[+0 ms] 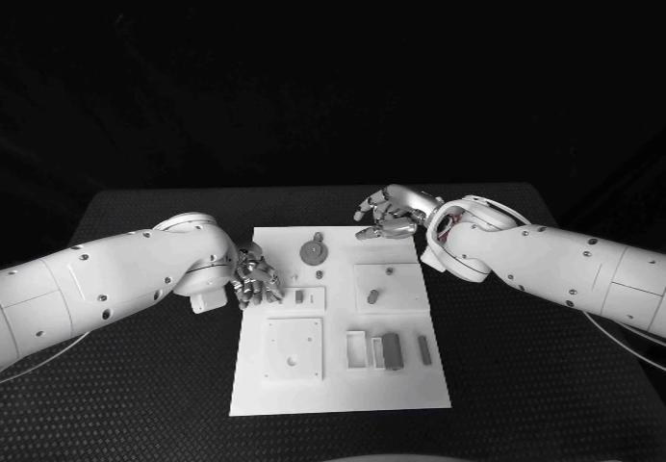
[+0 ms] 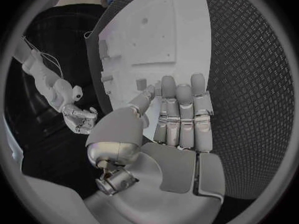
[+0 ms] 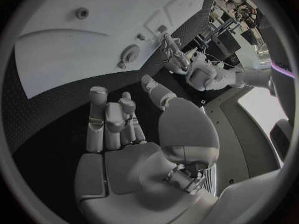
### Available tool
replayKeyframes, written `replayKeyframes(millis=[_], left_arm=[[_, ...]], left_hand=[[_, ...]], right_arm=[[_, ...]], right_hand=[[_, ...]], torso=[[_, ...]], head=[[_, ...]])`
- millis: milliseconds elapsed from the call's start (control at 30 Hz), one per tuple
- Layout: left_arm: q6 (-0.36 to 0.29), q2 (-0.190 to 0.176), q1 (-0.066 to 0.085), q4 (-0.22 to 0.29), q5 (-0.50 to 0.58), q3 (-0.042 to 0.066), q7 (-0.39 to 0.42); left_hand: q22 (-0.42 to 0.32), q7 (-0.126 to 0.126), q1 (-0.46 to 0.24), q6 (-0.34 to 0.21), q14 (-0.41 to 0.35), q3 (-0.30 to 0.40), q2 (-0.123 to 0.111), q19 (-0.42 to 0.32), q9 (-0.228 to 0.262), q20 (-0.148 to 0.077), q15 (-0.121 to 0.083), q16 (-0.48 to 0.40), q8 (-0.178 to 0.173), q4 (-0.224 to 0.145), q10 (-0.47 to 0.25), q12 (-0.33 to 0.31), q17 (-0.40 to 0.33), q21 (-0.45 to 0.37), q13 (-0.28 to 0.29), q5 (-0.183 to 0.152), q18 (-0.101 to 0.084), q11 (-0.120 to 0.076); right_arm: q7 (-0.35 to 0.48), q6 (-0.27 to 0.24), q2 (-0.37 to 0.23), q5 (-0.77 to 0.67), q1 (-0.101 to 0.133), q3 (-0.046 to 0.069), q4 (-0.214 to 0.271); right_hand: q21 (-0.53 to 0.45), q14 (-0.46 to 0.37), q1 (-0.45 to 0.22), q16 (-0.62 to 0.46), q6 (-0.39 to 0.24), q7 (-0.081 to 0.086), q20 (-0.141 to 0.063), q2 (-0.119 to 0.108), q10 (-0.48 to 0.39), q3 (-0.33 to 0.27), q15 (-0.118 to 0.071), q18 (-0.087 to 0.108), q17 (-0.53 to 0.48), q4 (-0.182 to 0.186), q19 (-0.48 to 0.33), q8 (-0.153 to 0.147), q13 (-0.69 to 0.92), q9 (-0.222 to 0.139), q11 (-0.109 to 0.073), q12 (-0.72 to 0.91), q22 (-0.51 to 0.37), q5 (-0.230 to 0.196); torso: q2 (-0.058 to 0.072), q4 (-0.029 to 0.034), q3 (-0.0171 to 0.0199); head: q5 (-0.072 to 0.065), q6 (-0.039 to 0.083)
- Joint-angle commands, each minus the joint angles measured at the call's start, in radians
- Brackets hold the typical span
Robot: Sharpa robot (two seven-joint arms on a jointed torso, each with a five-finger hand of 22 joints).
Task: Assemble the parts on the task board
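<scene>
Left hand (image 1: 257,277) and right hand (image 1: 390,213), both empty.

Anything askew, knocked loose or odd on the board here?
Nothing stands out. The task board lies flat on the table, its parts in orderly positions. Left hand and right hand hold nothing.

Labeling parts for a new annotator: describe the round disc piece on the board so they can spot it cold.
Start at the white task board in the middle of the black table. Go to its far end, between the left hand and right hand. The round disc part lies there, the one circular piece; its neighbours are square plates and narrow bars.
</scene>
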Motion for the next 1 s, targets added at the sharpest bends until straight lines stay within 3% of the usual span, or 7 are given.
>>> replayKeyframes(millis=[33, 333, 1000], left_arm=[[0.028, 0.006, 0.0, 0.001, -0.043, 0.001, 0.001], [0.037, 0.017, 0.0, 0.004, -0.11, 0.001, -0.005], [0.086, 0.027, 0.001, -0.003, -0.11, 0.001, -0.01]], left_hand=[[0.002, 0.0, 0.011, 0.009, 0.0, 0.001, 0.001, 0.0, 0.001, 0.0, -0.002, 0.004, 0.002, -0.004, -0.001, 0.006, -0.001, 0.0, 0.002, 0.003, 0.007, -0.004], [0.003, 0.0, 0.012, 0.009, 0.001, 0.0, -0.001, 0.001, 0.002, 0.0, -0.003, 0.005, 0.002, -0.004, 0.0, 0.006, -0.001, 0.001, 0.002, 0.003, 0.006, -0.004], [0.007, -0.001, 0.018, 0.011, 0.002, -0.002, -0.007, 0.002, 0.002, -0.001, -0.003, 0.009, 0.004, -0.003, 0.001, 0.009, -0.001, 0.001, 0.004, 0.003, 0.007, -0.005]], right_arm=[[0.004, 0.013, 0.002, 0.0, 0.0, 0.0, 0.0], [0.004, 0.013, 0.002, 0.0, 0.0, 0.0, -0.001], [0.005, 0.014, 0.003, 0.001, 0.0, 0.0, -0.002]], right_hand=[[-0.004, -0.007, -0.004, -0.005, -0.012, 0.019, -0.006, -0.007, -0.008, -0.001, -0.001, 0.038, -0.001, 0.005, 0.002, 0.002, -0.001, -0.001, 0.001, 0.004, 0.018, 0.003], [-0.004, -0.007, -0.004, -0.005, -0.012, 0.019, -0.006, -0.007, -0.008, -0.002, -0.001, 0.038, -0.001, 0.005, 0.002, 0.002, -0.001, -0.001, 0.001, 0.005, 0.018, 0.002], [-0.005, -0.007, -0.004, -0.005, -0.012, 0.019, -0.006, -0.007, -0.008, -0.002, -0.001, 0.038, -0.001, 0.005, 0.002, 0.002, -0.002, -0.001, 0.001, 0.005, 0.019, 0.002]], torso=[[0.0, 0.0, 0.0006], [0.0, -0.0004, 0.0003], [0.0, -0.0002, -0.0005]], head=[[0.0, 0.0], [0.0, -0.002], [-0.002, -0.006]])
